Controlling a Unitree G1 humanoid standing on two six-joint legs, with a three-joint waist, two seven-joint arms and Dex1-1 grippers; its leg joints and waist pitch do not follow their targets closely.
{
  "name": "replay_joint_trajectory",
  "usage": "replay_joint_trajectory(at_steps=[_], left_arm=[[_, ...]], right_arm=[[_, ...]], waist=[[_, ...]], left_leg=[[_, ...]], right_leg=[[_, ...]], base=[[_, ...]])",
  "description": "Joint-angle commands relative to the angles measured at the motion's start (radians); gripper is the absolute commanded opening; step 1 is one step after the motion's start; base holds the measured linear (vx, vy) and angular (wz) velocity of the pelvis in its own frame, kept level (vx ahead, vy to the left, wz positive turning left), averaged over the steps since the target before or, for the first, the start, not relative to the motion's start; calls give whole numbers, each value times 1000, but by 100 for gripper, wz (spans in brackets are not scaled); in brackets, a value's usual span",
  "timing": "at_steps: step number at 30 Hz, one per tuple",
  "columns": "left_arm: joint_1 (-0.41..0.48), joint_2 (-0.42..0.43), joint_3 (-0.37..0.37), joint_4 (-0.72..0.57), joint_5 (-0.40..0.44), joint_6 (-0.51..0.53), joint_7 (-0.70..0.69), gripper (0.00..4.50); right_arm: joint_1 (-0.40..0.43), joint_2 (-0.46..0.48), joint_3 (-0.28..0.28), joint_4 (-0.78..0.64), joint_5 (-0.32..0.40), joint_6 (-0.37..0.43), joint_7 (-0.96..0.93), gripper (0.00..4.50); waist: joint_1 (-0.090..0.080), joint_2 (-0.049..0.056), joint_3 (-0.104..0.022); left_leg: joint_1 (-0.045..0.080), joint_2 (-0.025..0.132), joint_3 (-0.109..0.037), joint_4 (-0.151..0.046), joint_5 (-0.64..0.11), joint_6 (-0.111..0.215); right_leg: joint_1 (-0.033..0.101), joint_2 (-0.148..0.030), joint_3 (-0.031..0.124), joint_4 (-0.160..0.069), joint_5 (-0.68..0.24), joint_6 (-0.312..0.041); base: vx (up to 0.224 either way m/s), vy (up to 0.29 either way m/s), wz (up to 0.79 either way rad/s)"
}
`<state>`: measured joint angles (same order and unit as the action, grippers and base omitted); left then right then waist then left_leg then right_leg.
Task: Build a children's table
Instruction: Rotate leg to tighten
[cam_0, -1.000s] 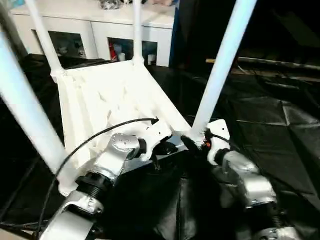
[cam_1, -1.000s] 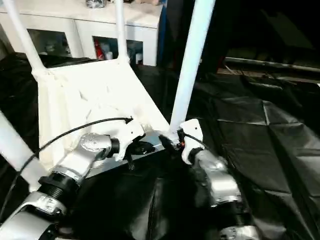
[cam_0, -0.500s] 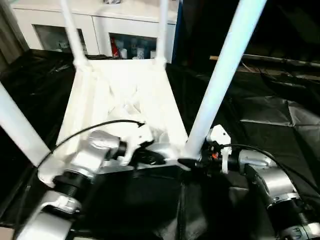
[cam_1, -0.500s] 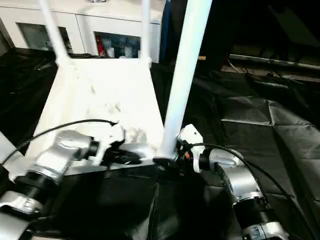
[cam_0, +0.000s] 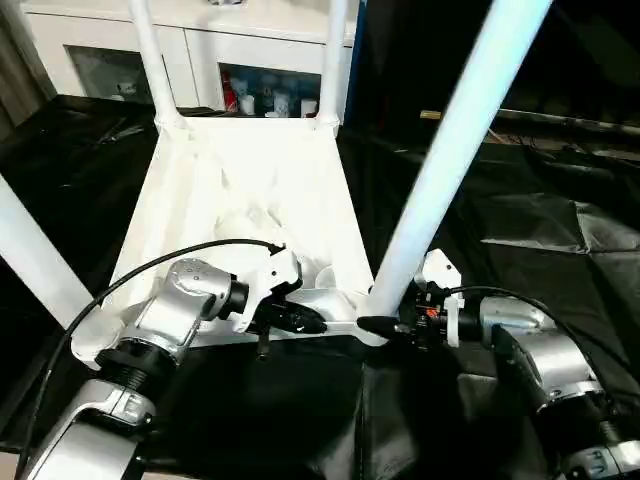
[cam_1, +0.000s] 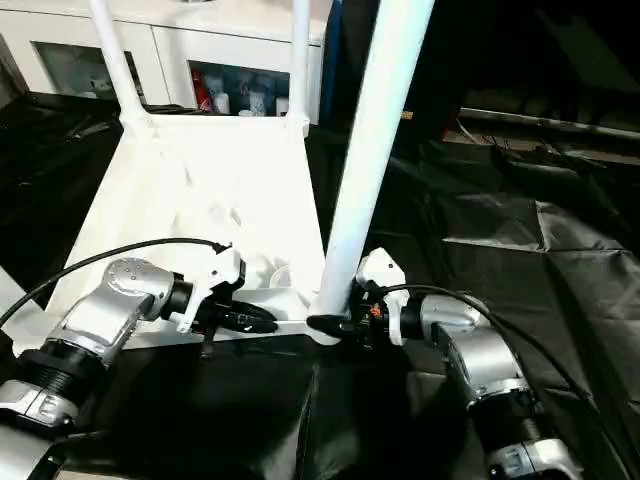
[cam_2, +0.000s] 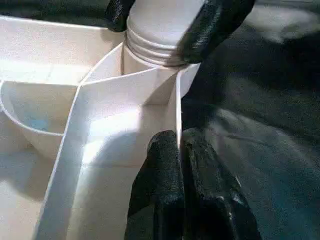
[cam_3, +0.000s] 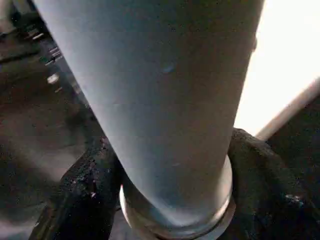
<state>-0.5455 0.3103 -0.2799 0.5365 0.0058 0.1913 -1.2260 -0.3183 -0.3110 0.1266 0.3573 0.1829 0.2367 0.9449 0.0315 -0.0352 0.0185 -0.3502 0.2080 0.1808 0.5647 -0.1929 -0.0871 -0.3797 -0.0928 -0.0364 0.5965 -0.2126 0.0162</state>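
The white table top (cam_0: 250, 200) lies upside down on the black cloth, ribbed underside up. All of its tube legs stand in the corner sockets: far left (cam_0: 150, 60), far right (cam_0: 332, 60), near left (cam_0: 35, 250) and near right (cam_0: 450, 150). My left gripper (cam_2: 180, 145) is shut on the thin wall of the near rim, just beside the near right socket. My right gripper (cam_0: 385, 325) is shut around the collared base of the near right leg (cam_3: 165, 100), one finger (cam_3: 85, 190) on each side.
A white cabinet (cam_0: 200, 40) with glass doors stands behind the table. Wrinkled black cloth (cam_0: 540, 220) covers the ground all around. The near legs rise steeply past both forearms.
A second ago the table top stood skewed and tilted; now it lies square and flat in front of me. Both grippers kept their holds. The view has also shifted.
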Motion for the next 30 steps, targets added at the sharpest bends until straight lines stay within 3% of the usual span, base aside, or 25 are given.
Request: replay_joint_trajectory(at_steps=[1,3,6,9,11,14,15,18,20,24,30], left_arm=[[4,-74,-15,71,29,4,147,0],[-5,-113,-13,94,45,5,218,0],[-13,-178,-22,113,63,15,308,0],[-9,-237,-41,108,74,30,356,0],[-8,-248,-45,106,77,32,362,0],[-6,-266,-62,107,86,19,342,0],[-7,-265,-62,108,87,17,339,0],[-6,-239,-54,103,80,11,299,0],[-4,-208,-49,94,68,8,257,0],[-2,-143,-38,79,45,9,169,0],[1,-62,-31,55,8,-3,21,0]], right_arm=[[9,61,8,47,-48,34,-151,268],[20,107,-6,56,-57,48,-239,268],[29,185,-31,70,-77,69,-395,267],[24,246,-39,85,-101,70,-519,267],[22,256,-36,88,-108,65,-537,267],[6,291,-36,94,-119,21,-567,267],[6,292,-36,90,-115,17,-561,302],[5,280,-47,70,-89,26,-525,339],[4,239,-17,42,-78,25,-429,351],[5,121,45,-6,-66,19,-228,351],[2,0,53,-31,-46,-6,-28,351]], waist=[[-4,-2,-28],[-5,-5,-25],[-6,-3,-25],[-7,5,-27],[-7,4,-29],[-9,12,-29],[-10,10,-30],[-9,12,-30],[-7,12,-33],[-5,8,-35],[-4,7,-37]], left_leg=[[3,22,2,-69,-233,31],[4,20,-3,-73,-283,-3],[4,19,-4,-75,-304,-6],[2,18,-7,-77,-301,-15],[1,17,-6,-76,-301,-8],[0,16,-6,-77,-310,-6],[-1,15,-5,-76,-310,-2],[-1,16,-5,-77,-308,2],[-4,16,-6,-78,-302,7],[-6,16,-1,-70,-248,36],[-8,19,1,-64,-174,67]], right_leg=[[28,-36,28,-73,-190,-230],[23,-39,29,-85,-322,-179],[16,-37,31,-93,-369,-142],[16,-36,31,-94,-361,-128],[16,-34,31,-93,-344,-126],[14,-33,31,-95,-334,-123],[16,-32,31,-95,-328,-121],[15,-31,31,-94,-308,-126],[21,-32,29,-92,-293,-130],[27,-31,29,-83,-191,-160],[33,-32,26,-68,-77,-216]], base=[[0,0,0],[0,0,0],[0,0,0],[0,0,0],[0,0,0],[0,0,0],[0,0,0],[0,0,0],[0,0,0],[0,0,0],[0,0,0]])
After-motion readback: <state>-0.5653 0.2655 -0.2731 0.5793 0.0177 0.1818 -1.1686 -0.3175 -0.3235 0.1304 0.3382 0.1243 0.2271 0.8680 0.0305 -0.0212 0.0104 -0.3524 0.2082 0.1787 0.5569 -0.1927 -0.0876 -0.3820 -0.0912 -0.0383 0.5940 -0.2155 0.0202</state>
